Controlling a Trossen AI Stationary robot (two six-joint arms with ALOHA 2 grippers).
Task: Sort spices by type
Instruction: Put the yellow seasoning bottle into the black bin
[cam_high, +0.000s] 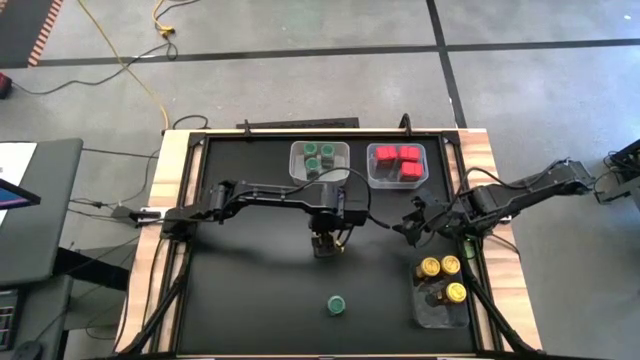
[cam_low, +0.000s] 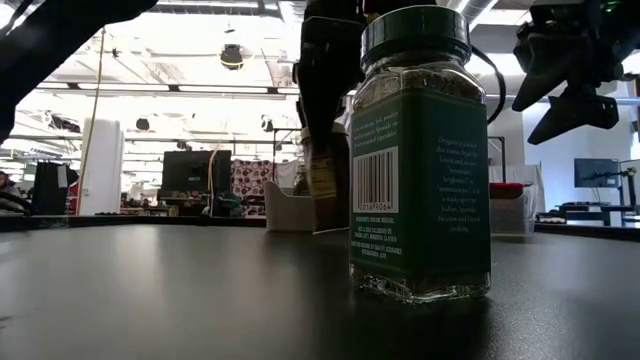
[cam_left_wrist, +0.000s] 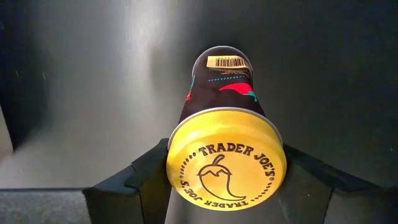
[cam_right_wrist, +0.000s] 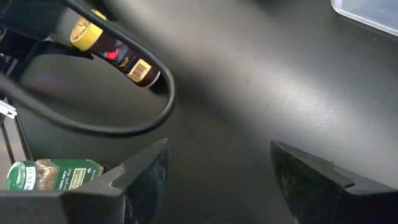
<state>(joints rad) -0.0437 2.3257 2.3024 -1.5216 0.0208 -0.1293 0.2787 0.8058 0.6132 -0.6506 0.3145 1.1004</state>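
- My left gripper (cam_high: 327, 243) is clamped on a yellow-lidded jar (cam_left_wrist: 225, 155) at mid-table, below the bin (cam_high: 297, 150) of green-lidded jars (cam_high: 320, 158).
- My right gripper (cam_high: 413, 227) hangs with its fingers apart, holding nothing, just below the bin (cam_high: 372, 175) of red boxes (cam_high: 398, 162).
- The third bin (cam_high: 440, 315) holds more yellow jars (cam_high: 441, 278).
- One green jar (cam_high: 337, 304) stands alone near the front edge.
- From above, my wrist hides most of the held jar.
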